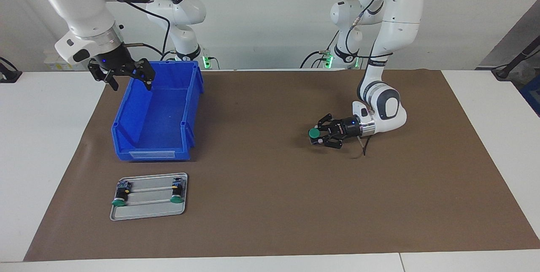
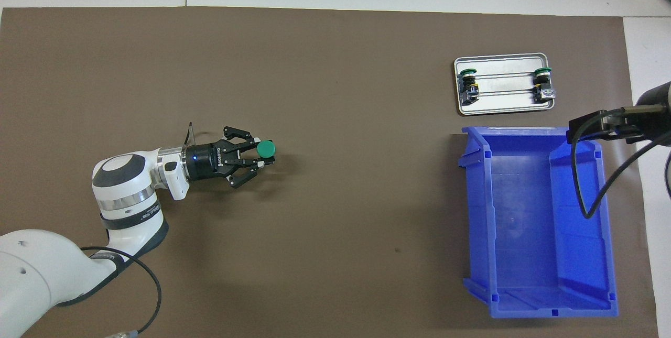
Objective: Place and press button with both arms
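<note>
My left gripper [image 1: 317, 136] lies level and low over the middle of the brown mat [image 1: 270, 204], shut on a button [image 1: 314, 133] whose round green cap [image 2: 266, 148] points up. Whether the button touches the mat I cannot tell. Two more buttons [image 1: 120, 198] [image 1: 177, 194] lie on a small grey tray [image 1: 147, 213] toward the right arm's end. My right gripper [image 1: 126, 76] hangs open and empty over the rim of the blue bin [image 1: 192, 107] nearest the tray.
The blue bin [image 2: 474, 212] is empty and stands between the tray [image 2: 503, 108] and the robots. The brown mat [image 2: 335, 65] covers most of the white table. A thin cable trails from the left wrist down to the mat.
</note>
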